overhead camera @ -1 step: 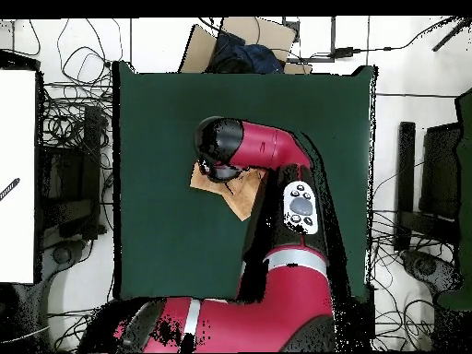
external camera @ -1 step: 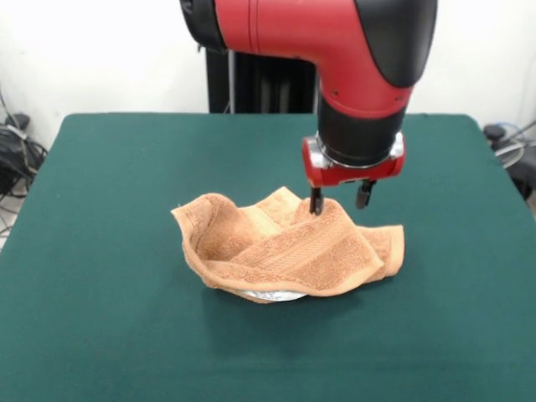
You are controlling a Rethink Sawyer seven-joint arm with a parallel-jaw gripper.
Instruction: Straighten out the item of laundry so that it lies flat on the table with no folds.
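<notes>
Here the small light orange-brown terry towel [external camera @ -1 step: 289, 251] sits crumpled near the middle of the large table with the dark green felt-like top [external camera @ -1 step: 100, 318], a little toward the front edge in the front view. It is far from flat: its edges curl upward on the left and at the back, a broad flap with a woven border band folds across the front, and a rolled edge stands up at the right corner. A pale patch shows under the front fold, too small to make out.

The red and black robot arm [external camera @ -1 step: 352, 59] comes down over the towel's back right part. Its gripper [external camera @ -1 step: 341, 199] hangs with two dark fingertips pointing down and spread apart, a clear gap between them. The fingertip on the left in the front view appears to meet the towel's raised back edge; the other hangs just above the cloth, holding nothing.

In the overhead view the arm covers most of the towel [overhead camera @ -1 step: 241, 194], so only tan corners peek out beside the wrist, on the green table [overhead camera @ -1 step: 166, 230].
</notes>
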